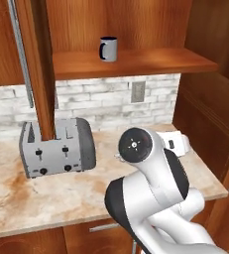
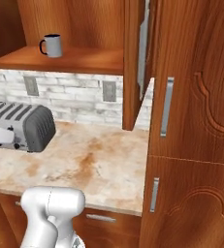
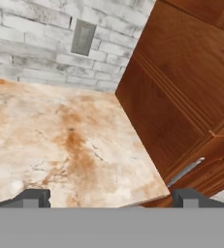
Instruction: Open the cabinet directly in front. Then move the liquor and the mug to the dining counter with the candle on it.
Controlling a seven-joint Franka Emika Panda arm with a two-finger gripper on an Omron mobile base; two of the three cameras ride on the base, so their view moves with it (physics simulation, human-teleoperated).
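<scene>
Claw spread & empty, low over worktop; mug up on open cabinet shelf.

Gripper (image 3: 108, 199), nothing between tips, hangs over marble worktop (image 3: 60, 145). Toaster (image 1: 56, 146) at 9 o'clock in left base view. Farther, at 12: mug (image 1: 108, 49) upright on cabinet (image 1: 136, 63) shelf. Prob. light, rigid, glazed so slippery, chips easily; pinch across body, handle clear. No liquor seen.

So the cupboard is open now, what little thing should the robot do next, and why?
Probably raise the gripper toward the mug. The cabinet stands open, the mug sits alone on its shelf, and the gripper is open and empty, looking down at the worktop well below that shelf. The handle points toward the toaster side, so a grasp around the mug's body looks simplest.
</scene>
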